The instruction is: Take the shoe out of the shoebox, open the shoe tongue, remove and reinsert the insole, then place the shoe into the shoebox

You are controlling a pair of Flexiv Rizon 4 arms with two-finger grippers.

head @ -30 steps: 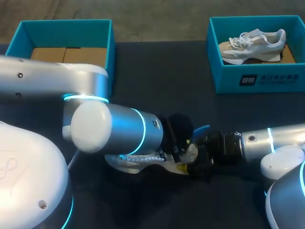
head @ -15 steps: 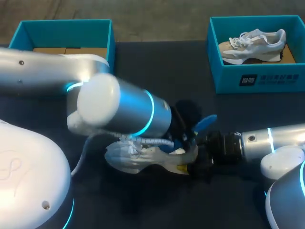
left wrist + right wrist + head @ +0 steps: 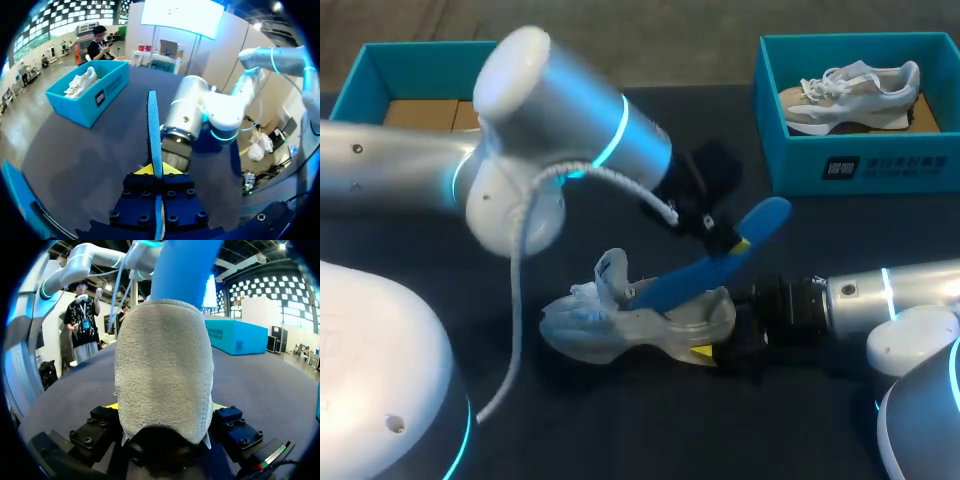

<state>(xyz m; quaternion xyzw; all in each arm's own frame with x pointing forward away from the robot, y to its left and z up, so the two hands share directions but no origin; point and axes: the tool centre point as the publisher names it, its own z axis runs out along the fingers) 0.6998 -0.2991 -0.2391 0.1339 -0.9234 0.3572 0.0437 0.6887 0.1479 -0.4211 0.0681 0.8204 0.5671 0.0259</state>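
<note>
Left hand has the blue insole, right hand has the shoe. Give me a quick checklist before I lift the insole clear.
1. Left hand shut on the insole: ok, the insole's edge sits between its yellow tips.
2. Right hand holding the shoe: ok, the heel is between its fingers in the right wrist view.
3. Insole free of the shoe: not ok, its lower end is inside the opening.
4. Shoe sole down on the table: ok.
5. Path above the insole: ok, nothing over it in the head view.
6. Empty shoebox open for the return: ok.
</note>
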